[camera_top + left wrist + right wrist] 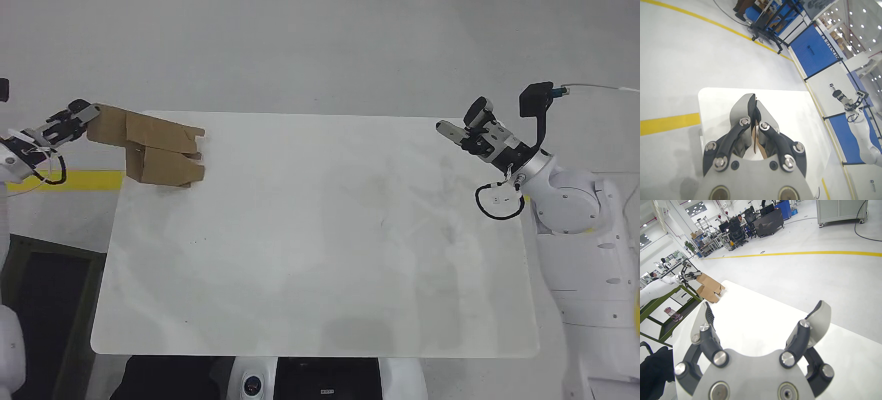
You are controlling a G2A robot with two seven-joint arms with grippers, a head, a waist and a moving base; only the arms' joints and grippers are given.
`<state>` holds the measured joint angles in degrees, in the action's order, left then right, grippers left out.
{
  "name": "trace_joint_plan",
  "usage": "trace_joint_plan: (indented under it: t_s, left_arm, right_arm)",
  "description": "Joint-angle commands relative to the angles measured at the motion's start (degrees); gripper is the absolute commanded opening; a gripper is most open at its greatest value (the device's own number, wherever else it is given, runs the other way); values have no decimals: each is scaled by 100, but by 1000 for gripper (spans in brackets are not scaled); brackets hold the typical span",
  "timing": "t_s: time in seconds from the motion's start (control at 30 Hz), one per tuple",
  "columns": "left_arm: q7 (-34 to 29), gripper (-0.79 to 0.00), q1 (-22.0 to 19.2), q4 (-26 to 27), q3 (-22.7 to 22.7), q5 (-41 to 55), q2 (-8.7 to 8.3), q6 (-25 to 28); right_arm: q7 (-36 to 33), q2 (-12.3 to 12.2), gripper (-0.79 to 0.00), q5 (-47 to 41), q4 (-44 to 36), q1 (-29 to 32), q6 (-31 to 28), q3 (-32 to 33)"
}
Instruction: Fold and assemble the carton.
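Carton (160, 150): brown cardboard, partly folded, held in the air above the far left corner of the white table (320, 260), one flap reaching past the left edge.
Surroundings: green trolley (668, 298) beside the table's left edge, pink bottle (672, 315) on its lower shelf.
Left gripper (85, 115): just off that corner, clamped on the carton's outer flap.
Right gripper (462, 128): near the far right corner, fingers spread wide, holding nothing, well apart from the carton.

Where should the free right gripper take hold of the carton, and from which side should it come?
Probably the flap edges at the end of the carton that faces the middle of the table, coming in from that side. The left gripper is shut on the opposite end, and the thin cardboard edges there suit a pinch by the open right gripper.
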<state>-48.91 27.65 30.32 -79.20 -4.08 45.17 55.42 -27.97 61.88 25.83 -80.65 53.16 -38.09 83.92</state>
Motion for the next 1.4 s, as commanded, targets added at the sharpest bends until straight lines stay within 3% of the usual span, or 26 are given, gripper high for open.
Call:
trace_joint_plan:
  t_s: [0.0,0.3,0.53,0.7,0.97,1.37]
  left_arm:
    - [231,-785,66,329,135,-33,-8,226]
    - [312,-785,394,2077,408,562,4,258]
    - [817,-785,844,3351,542,799,51,258]
    - [1376,-785,939,3834,836,863,173,204]
    - [1542,-785,818,4139,1452,808,367,258]
    - [2261,-785,943,4794,1889,-278,594,258]
  right_arm:
    - [0,0,0,0,0,0,0,0]
    - [0,0,0,0,0,0,0,0]
    - [0,0,0,0,0,0,0,0]
    - [0,0,0,0,0,0,0,0]
    - [0,0,0,0,0,0,0,0]
    - [0,0,0,0,0,0,0,0]
